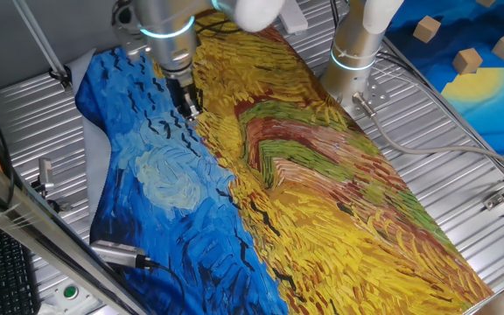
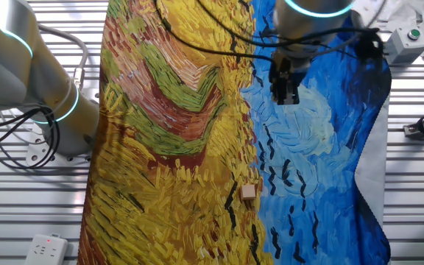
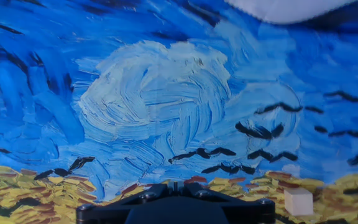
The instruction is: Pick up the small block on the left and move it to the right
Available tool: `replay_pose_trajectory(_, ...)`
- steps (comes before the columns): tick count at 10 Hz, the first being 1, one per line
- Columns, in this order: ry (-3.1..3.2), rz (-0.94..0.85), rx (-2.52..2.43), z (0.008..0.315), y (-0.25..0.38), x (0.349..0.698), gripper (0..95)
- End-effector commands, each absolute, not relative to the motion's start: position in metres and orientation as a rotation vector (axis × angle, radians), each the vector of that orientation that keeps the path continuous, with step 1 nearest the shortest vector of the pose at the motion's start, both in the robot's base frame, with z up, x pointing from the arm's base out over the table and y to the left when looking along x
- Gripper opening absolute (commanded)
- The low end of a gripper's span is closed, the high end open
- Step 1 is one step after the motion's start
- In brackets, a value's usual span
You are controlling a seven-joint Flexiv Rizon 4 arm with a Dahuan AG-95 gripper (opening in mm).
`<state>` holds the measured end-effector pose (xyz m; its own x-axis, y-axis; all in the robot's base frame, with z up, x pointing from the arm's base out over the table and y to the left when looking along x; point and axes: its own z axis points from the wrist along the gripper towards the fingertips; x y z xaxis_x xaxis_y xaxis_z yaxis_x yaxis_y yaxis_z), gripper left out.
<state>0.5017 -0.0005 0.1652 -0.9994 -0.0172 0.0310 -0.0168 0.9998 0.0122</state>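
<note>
- Cloth [image 1: 322, 175] painted in yellow wheat and blue sky swirls covers the ribbed metal tabletop [image 1: 462, 184] in one fixed view. Your gripper [image 1: 188, 103] hangs over the seam where blue meets yellow, near the cloth's far edge. You cannot tell from here whether the fingers are parted or closed, and the small block does not show. Five larger tan blocks [image 1: 467, 59] lie on a second blue and yellow sheet, well apart from the gripper.
- From the other fixed view you see the gripper [image 2: 285, 94] above the blue part, just beside the yellow border. The fingers look close together and carry nothing you can make out. The small block [image 2: 249, 192] sits on the cloth right at the yellow-blue border, well apart from the gripper and nearer this camera. A grey box with a green button [image 2: 407, 40] stands on the tabletop past the cloth's corner.
- In the hand view only the dark gripper body fills the bottom edge, with no fingertips visible. The small block [image 3: 298, 201] rests on the yellow strip at lower right, beside that body, not touching it. A pale swirl [image 3: 160, 93] fills the middle.
</note>
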Motion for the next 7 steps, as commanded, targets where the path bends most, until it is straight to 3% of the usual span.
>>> replay_pose_trajectory(1, -3.097, -0.019, 0.000, 0.166, -0.001, 0.500, 0.0)
replay_pose_trajectory(7, -3.088, -0.071, -0.015, 0.171, -0.018, 0.491, 0.0)
